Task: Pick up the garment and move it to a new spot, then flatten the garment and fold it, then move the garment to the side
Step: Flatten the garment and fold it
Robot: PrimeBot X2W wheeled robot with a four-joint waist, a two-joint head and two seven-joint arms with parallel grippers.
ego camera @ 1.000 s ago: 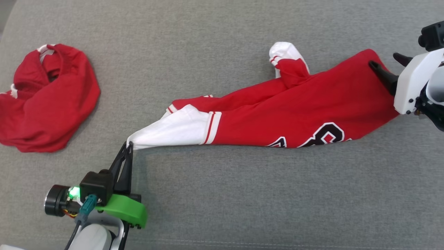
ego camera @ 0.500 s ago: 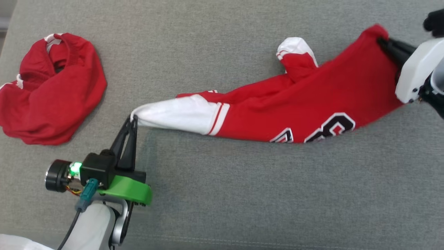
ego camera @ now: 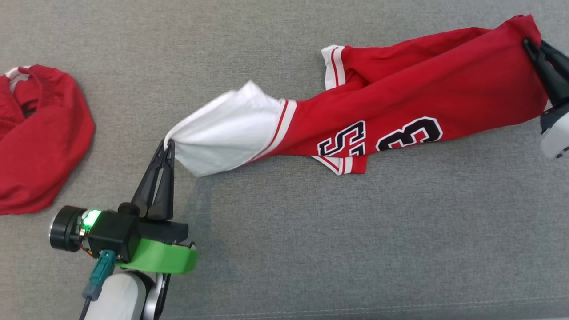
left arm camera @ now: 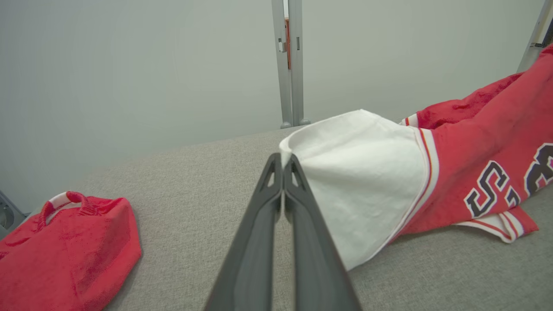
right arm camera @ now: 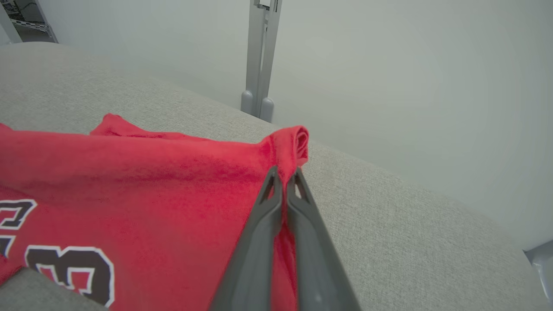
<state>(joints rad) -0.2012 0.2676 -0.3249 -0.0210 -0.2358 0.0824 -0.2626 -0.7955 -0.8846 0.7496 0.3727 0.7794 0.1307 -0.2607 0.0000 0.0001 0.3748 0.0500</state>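
Garment stretched — left fingers pinch white edge, right fingers pinch red corner.

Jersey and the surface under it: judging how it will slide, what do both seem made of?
Jersey: probably a soft matte knit; it sags and creases. Surface: seemingly grey woven upholstery, matte, with a visible coarse weave.

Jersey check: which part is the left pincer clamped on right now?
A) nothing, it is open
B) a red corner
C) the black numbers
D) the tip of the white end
D: the left pincer is shut on the tip of the white end of the jersey, while the right pincer pinches a red corner.
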